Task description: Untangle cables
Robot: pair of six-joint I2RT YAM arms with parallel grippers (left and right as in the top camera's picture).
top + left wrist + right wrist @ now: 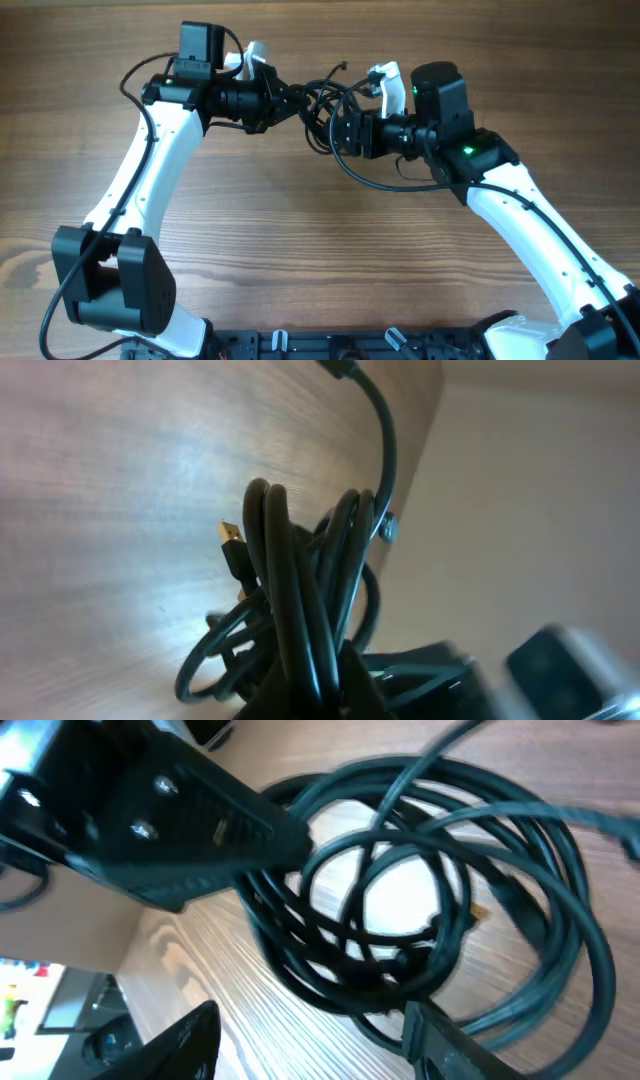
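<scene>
The cables form a tangled black bundle of loops, lifted between my two grippers at the far middle of the table. My left gripper is shut on the bundle. In the left wrist view, several strands rise straight out of its jaws, and a gold plug sticks out to the left. My right gripper sits just right of the bundle. Its fingers stand apart over bare wood. The coil hangs just beyond them, with one loop against the right finger.
The wooden table spreads out in front of both arms. Its far edge runs well behind the bundle. A thicker black wire belonging to the right arm loops below its wrist. The left gripper's black body fills the upper left of the right wrist view.
</scene>
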